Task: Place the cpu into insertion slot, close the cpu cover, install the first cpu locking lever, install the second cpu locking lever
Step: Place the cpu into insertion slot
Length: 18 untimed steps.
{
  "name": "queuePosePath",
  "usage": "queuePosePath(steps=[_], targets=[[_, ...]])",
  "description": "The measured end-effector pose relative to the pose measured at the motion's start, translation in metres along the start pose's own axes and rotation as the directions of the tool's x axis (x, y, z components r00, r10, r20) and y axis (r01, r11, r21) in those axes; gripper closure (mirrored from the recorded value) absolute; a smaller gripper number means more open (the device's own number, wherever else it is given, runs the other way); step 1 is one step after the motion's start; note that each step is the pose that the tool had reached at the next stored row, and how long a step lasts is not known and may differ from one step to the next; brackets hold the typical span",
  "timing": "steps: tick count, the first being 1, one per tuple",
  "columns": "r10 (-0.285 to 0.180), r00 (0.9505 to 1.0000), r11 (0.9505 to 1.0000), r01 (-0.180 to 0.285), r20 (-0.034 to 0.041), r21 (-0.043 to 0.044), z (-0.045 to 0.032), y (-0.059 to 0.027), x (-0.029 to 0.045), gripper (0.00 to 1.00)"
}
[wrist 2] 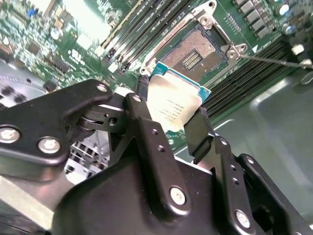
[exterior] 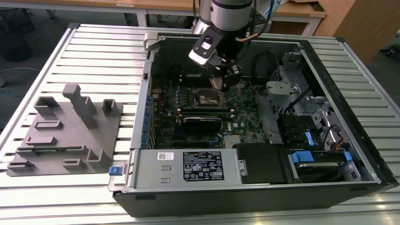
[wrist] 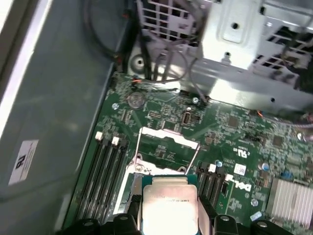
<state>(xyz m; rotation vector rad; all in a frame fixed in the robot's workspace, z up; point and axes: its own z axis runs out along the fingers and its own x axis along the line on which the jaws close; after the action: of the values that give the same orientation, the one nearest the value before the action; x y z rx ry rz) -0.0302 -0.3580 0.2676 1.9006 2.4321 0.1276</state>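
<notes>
Where the exterior view looks down on the open black desktop computer case [exterior: 250, 206] lying on the slatted metal table [exterior: 62, 47], we see the black two-fingered claw [exterior: 218, 83] hanging inside it. It is just above the small square dark insertion slot [exterior: 207, 98], silvery-rimmed, on the green circuit board [exterior: 244, 117].

In the second wrist view the claw [wrist 2: 171, 111] is clenched on the small flat square cpu [wrist 2: 173, 104] with its dull silver-grey metal top. One black finger [wrist 2: 146, 127] presses each of two opposite edges. The cpu hangs tilted and apart from the insertion slot [wrist 2: 193, 51], whose contact field lies bare.

In the first wrist view the cpu [wrist: 168, 210] sits near the thin silvery metal cpu cover [wrist: 168, 133], which seems swung up and open.

We judge the cpu light, stiff and thin, with a smooth, slippery top. Its underside and the slot's contacts are probably fragile, so its edges are the place to hold it.
</notes>
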Motion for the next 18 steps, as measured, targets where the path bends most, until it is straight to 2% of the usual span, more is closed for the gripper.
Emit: queuePosePath(steps=[3, 6, 10, 14, 18], targets=[[0.054, 0.9985, 0.9986, -0.054, 0.0053, -0.0006, 0.0004, 0.0000, 0.0000, 0.46], [0.107, 0.9942, 0.9942, -0.107, 0.0104, -0.0015, 0.0009, -0.0001, 0.0000, 0.46], [0.180, 0.9836, 0.9837, -0.180, 0.0174, -0.0032, 0.0015, -0.0001, 0.0000, 0.46], [0.248, 0.9684, 0.9687, -0.248, 0.0241, -0.0053, 0.0020, -0.0002, 0.0000, 0.46], [0.252, 0.9675, 0.9678, -0.252, 0.0244, -0.0054, 0.0020, -0.0002, 0.0000, 0.46]])
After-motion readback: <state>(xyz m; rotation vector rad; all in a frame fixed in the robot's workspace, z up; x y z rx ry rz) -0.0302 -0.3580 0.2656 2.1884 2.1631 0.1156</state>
